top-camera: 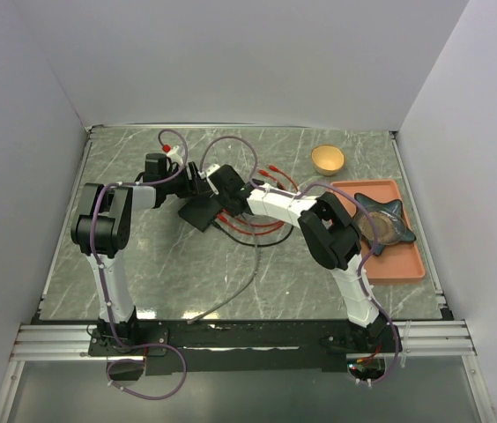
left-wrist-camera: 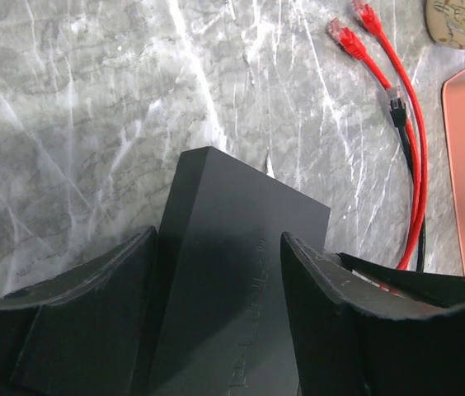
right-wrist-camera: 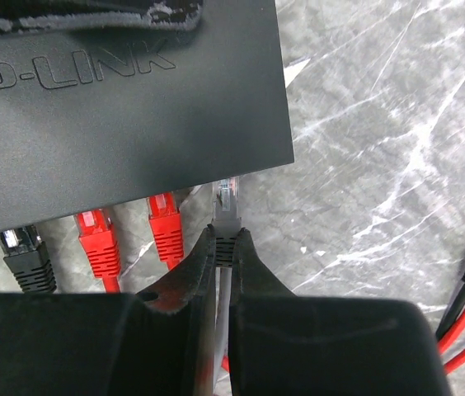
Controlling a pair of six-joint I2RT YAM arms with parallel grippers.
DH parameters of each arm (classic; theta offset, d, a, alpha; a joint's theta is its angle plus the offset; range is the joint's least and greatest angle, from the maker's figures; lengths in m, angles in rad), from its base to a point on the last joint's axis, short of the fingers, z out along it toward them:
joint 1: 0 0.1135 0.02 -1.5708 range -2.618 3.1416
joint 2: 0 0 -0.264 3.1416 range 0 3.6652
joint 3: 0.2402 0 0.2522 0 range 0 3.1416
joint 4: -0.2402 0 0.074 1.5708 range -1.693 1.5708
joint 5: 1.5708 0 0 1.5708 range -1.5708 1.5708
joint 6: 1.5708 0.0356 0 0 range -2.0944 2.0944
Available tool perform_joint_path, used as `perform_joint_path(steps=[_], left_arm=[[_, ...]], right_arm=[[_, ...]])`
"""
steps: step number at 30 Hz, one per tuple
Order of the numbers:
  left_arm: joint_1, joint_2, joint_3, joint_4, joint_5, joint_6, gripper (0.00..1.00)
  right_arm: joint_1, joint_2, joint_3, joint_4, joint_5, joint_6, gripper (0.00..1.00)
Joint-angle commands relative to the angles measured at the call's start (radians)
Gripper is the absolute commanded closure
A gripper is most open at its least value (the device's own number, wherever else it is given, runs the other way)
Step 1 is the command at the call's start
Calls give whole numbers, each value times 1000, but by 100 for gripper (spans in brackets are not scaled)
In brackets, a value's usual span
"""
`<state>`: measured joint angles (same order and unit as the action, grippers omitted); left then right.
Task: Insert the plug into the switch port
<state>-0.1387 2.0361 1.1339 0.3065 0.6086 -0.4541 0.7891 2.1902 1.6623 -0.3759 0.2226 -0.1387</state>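
The black switch box [right-wrist-camera: 133, 124] lies on the marble table, also seen in the top view [top-camera: 200, 211] and the left wrist view [left-wrist-camera: 232, 247]. Its port row is along the near edge in the right wrist view, and the sockets are hidden under that edge. One black plug [right-wrist-camera: 25, 247] and two red plugs [right-wrist-camera: 166, 227] sit in ports. My right gripper [right-wrist-camera: 226, 243] is shut on the grey plug [right-wrist-camera: 227, 206], whose clear tip is at the box's edge at the rightmost port. My left gripper [left-wrist-camera: 216, 239] has its fingers open on both sides of the box.
An orange tray [top-camera: 407, 264] with a dark star-shaped object [top-camera: 381, 216] stands at the right. A small yellow bowl [top-camera: 327, 159] is at the back. Loose red cables [left-wrist-camera: 381, 74] and a black plug [left-wrist-camera: 396, 106] lie right of the box. A grey cable [top-camera: 240, 282] trails toward the front.
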Motion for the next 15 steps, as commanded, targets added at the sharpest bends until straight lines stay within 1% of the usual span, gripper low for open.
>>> perform_joint_path(steps=[1,8,12,15], left_arm=[[-24,-4,1,43,109,18,32],[-56,4,24,22,135,60,31],[-81,22,56,-9,135,84,31],[-93,30,63,0,146,81,32]], right_arm=[[13,-61,16,163,46,-44,100],[13,-73,-59,264,40,-73,100],[21,-89,-93,305,-9,-91,100],[32,-93,-113,324,-34,-111,100]])
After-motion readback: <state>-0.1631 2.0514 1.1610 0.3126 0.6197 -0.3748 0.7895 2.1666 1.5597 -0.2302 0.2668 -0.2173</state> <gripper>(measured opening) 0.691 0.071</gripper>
